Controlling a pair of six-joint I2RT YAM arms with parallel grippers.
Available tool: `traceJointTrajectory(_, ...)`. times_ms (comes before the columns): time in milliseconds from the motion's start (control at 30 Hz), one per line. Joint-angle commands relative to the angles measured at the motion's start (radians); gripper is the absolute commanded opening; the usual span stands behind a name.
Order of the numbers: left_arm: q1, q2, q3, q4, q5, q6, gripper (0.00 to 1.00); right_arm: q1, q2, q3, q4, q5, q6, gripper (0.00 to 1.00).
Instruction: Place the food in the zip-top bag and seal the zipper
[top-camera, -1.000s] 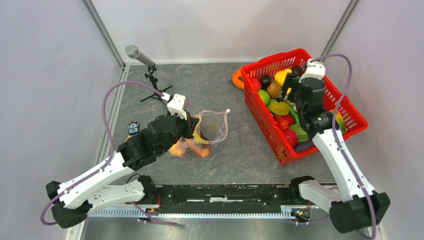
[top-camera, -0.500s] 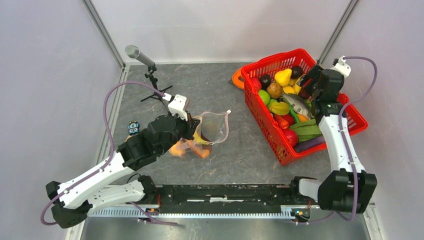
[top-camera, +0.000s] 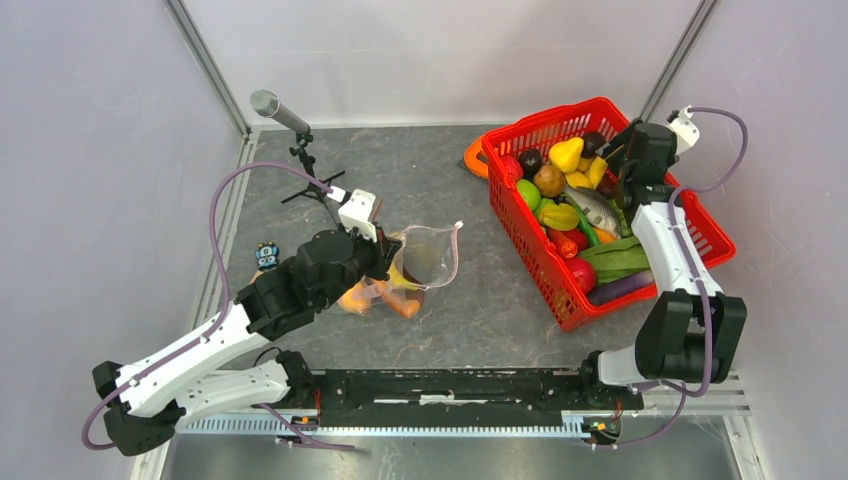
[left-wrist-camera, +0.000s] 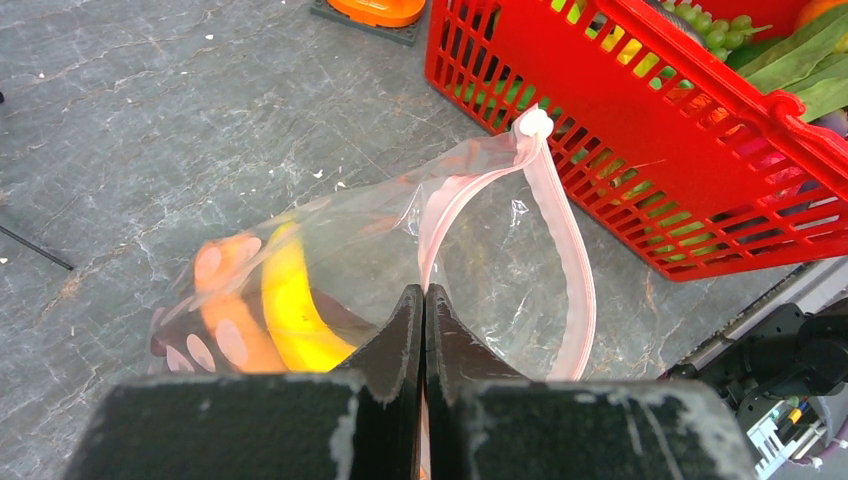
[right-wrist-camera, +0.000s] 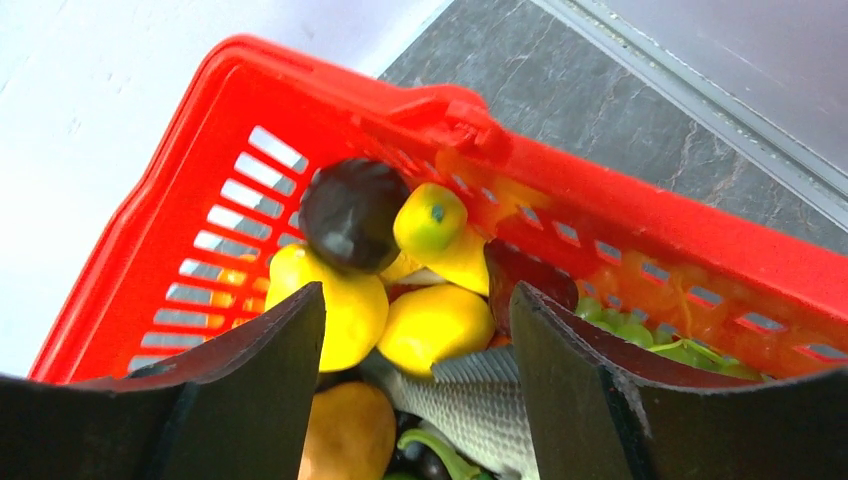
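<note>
Partway: the zip-top bag (top-camera: 428, 258) lies on the surface (top-camera: 480, 320) holding a banana (left-wrist-camera: 285, 300), its zipper (left-wrist-camera: 572, 240) unsealed; left pincer (left-wrist-camera: 423, 310) clenched on its mouth edge; right pincer (right-wrist-camera: 415, 300) spread, empty, over food (top-camera: 565, 155) in the red basket (top-camera: 560, 115).

The dark grey, stone-patterned table (top-camera: 480, 170) carries a red mesh basket (top-camera: 545, 118) at two o'clock, with a flat orange ring (top-camera: 473, 158) just beside the basket's corner at twelve. A clear zip-top bag (top-camera: 432, 255) lies near the centre. A microphone (top-camera: 278, 110) on a small tripod stands at ten o'clock. A small black-and-blue gadget (top-camera: 266, 257) sits at nine.
</note>
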Motion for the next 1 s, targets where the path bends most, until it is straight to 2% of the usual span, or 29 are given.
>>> traceJointTrajectory(0, 0.000, -0.016, 0.024, 0.029, 0.009, 0.011, 0.02, -0.004, 0.038, 0.043, 0.061, 0.128, 0.093, 0.70)
traceJointTrajectory(167, -0.001, -0.021, 0.023, 0.030, 0.000, 0.013, 0.02, -0.004, 0.093, 0.073, 0.064, 0.155, 0.164, 0.67)
traceJointTrajectory(467, 0.001, -0.032, 0.014, 0.021, -0.010, 0.012, 0.02, -0.002, 0.146, 0.074, 0.152, 0.157, 0.177, 0.59)
traceJointTrajectory(500, 0.001, -0.034, 0.014, 0.023, -0.009, 0.012, 0.02, -0.003, 0.149, 0.076, 0.151, 0.163, 0.179, 0.58)
traceJointTrajectory(567, 0.001, -0.036, 0.013, 0.024, -0.009, 0.012, 0.03, -0.003, 0.150, 0.075, 0.148, 0.182, 0.168, 0.48)
traceJointTrajectory(600, 0.000, -0.036, 0.013, 0.023, -0.010, 0.012, 0.03, -0.003, 0.149, 0.072, 0.148, 0.195, 0.168, 0.48)
traceJointTrajectory(667, 0.001, -0.033, 0.013, 0.025, -0.008, 0.012, 0.03, -0.003, 0.149, 0.064, 0.151, 0.217, 0.168, 0.55)
traceJointTrajectory(767, 0.001, -0.026, 0.014, 0.030, -0.001, 0.010, 0.03, -0.003, 0.158, 0.058, 0.172, 0.202, 0.153, 0.54)
traceJointTrajectory(967, 0.001, -0.023, 0.013, 0.030, 0.005, 0.006, 0.03, -0.002, 0.190, 0.081, 0.153, 0.181, 0.136, 0.45)
